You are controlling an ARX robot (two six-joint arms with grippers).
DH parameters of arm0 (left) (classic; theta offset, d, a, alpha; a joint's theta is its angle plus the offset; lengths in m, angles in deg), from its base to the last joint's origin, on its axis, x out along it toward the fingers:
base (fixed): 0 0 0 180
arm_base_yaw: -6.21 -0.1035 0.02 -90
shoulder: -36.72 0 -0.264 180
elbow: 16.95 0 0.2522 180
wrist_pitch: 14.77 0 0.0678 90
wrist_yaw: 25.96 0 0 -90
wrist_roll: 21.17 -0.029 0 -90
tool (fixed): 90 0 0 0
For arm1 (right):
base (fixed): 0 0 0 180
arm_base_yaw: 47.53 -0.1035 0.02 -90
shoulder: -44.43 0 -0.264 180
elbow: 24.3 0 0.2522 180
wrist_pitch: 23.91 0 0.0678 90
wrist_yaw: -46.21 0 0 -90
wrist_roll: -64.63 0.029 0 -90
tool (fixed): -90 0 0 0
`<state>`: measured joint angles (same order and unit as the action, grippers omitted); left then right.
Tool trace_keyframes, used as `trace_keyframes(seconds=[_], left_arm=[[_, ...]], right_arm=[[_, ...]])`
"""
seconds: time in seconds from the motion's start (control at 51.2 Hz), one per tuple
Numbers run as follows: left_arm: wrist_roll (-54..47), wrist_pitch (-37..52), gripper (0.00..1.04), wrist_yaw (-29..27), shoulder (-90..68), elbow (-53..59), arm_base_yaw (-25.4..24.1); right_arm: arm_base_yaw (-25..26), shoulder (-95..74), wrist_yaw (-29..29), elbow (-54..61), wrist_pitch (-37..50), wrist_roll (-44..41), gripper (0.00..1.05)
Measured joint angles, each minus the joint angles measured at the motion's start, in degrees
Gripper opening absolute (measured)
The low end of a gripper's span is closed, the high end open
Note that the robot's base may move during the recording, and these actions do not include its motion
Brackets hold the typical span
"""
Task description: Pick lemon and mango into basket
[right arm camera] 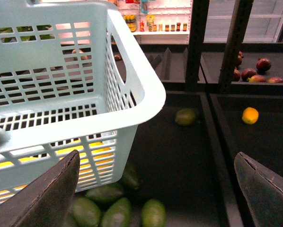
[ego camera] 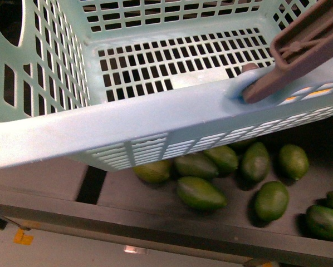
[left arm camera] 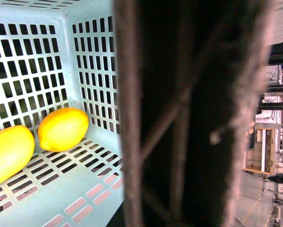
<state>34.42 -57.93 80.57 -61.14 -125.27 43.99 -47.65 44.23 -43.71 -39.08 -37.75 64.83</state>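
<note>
The aqua basket (ego camera: 72, 130) hangs tilted and fills the upper part of the front view. A brownish-grey gripper finger crosses the right corner. In the left wrist view the lemon (left arm camera: 63, 128) and the mango (left arm camera: 6, 153) lie side by side on the slotted bottom of the basket (left arm camera: 80, 189). A gripper finger is a dark blur right at the camera; my left gripper is shut on the basket there. My right gripper (right arm camera: 155, 194) is open and empty beside the basket (right arm camera: 132, 109), above the dark bin.
Several dark green oval fruits (ego camera: 200, 192) lie in the dark bin under the basket, behind a grey front ledge (ego camera: 155, 222). A yellow-green round fruit (right arm camera: 185, 116) sits farther back, an orange fruit (right arm camera: 250, 115) in the neighbouring bin, and red fruits (right arm camera: 255, 75) beyond a black divider (right arm camera: 212, 123).
</note>
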Motion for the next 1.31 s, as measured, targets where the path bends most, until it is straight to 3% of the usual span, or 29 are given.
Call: trace_keyframes(seconds=[0.606,0.743,0.782,0.86,0.938,1.075,1.309], left_arm=[[-0.1,0.0,0.05,-0.1,0.0,0.0,-0.3],[-1.0,0.0,0.05,-2.2,0.0,0.0,-1.0],[-0.1,2.1,0.05,-6.3,0.1,0.9,-0.4],[13.4,12.9,0.05,-26.5,-0.1,4.2,1.1],[18.5,15.0,0.05,-33.1,-0.9,4.2,-0.2],[21.7,16.2,0.05,-32.5,-6.3,1.0,-5.7],[24.4,15.8,0.05,-30.1,-21.8,-9.2,-10.9]], right_arm=[[0.2,0.1,-0.3,0.0,0.0,0.0,0.96],[0.2,0.0,-0.5,0.0,0.0,0.0,0.96],[0.2,0.0,-0.4,0.0,0.0,0.0,0.96],[0.2,0.0,-0.3,0.0,0.0,0.0,0.96],[0.2,0.0,-0.2,0.0,0.0,0.0,0.96],[0.2,0.0,0.1,0.0,0.0,0.0,0.96],[0.2,0.0,0.0,0.0,0.0,0.0,0.96]])
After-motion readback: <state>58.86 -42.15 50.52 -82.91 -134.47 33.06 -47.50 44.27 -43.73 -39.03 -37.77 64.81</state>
